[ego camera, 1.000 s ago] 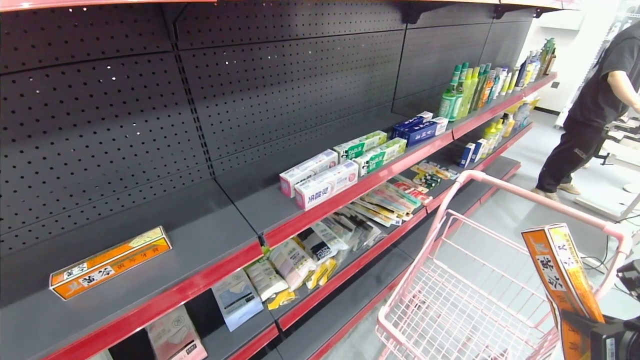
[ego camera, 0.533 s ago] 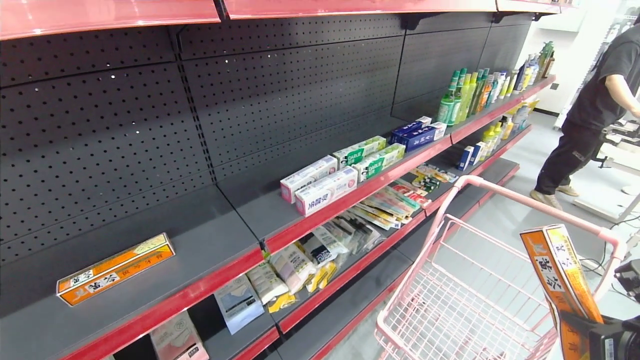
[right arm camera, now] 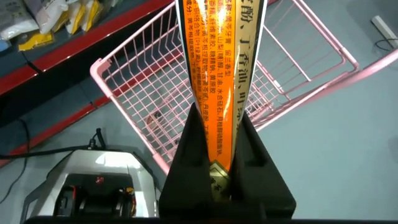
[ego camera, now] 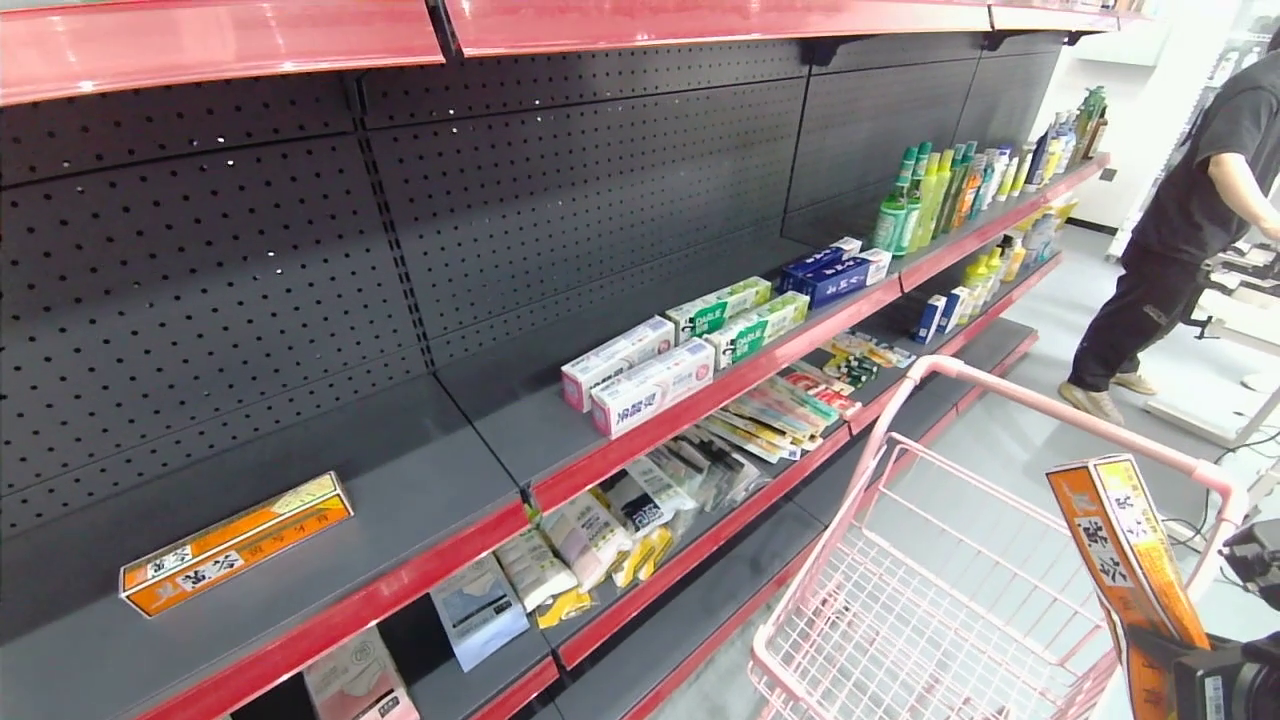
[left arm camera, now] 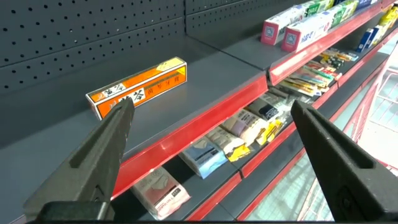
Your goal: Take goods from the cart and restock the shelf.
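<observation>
On the left, an orange box lies flat on the dark shelf. It rests on its long side, back from the red front edge. The left pincer hangs in front of this shelf, out past the red edge, and it points at the orange box. Its two dark fingers are spread wide apart and there is nothing between them.

Farther right on the same shelf lie the white and pink boxes, then the green boxes, then the blue boxes. They lie in pairs, close to the red edge. After them stand green and yellow bottles, upright in a row. On the shelf below there are soft packets lying in a loose bunch.

Next comes the pink wire cart. It stands on the floor beside the shelf, with its handle on the right.

At the far right is the right pincer. It sits low, next to the cart, and it points forward and down. Its fingers are closed tight on the lower end of a second orange box — one finger on each flat side. This box sticks up out of the pincer and leans a little. Its top end is near the cart's handle, in the air, well apart from the shelf.
</observation>
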### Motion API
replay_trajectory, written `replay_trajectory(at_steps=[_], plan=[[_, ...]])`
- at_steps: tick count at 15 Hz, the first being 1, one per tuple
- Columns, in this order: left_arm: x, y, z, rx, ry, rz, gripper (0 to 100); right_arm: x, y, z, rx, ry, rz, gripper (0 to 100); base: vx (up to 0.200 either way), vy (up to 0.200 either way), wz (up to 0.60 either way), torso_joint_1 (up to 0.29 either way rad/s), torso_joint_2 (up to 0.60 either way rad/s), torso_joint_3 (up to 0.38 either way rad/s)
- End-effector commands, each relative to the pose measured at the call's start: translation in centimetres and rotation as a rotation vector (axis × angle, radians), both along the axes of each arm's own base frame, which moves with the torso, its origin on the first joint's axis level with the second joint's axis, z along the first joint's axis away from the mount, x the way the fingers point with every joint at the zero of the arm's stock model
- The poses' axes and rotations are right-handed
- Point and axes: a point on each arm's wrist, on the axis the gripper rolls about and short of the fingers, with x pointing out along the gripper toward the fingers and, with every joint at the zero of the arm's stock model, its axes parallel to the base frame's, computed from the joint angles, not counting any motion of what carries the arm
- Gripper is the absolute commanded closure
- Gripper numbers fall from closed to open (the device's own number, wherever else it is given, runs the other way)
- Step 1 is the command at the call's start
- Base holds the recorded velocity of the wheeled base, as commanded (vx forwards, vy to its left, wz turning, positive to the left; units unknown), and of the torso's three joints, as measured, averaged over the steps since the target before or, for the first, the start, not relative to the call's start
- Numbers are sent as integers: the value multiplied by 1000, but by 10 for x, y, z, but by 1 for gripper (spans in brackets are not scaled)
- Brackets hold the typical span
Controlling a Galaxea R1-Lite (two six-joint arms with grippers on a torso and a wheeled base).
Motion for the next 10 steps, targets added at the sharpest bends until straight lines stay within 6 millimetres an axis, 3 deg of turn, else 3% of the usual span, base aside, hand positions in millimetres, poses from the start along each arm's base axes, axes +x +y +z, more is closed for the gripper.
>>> replay_trajectory(at_steps=[1,10], plan=[[0,0,0,0,1,0,0,-1,0,0,-2,-4,4,100,0,0,600,7,-2,-2],[0,0,0,0,1,0,0,-13,-1,1,-44,-52,34,100,0,0,600,3,2,0]])
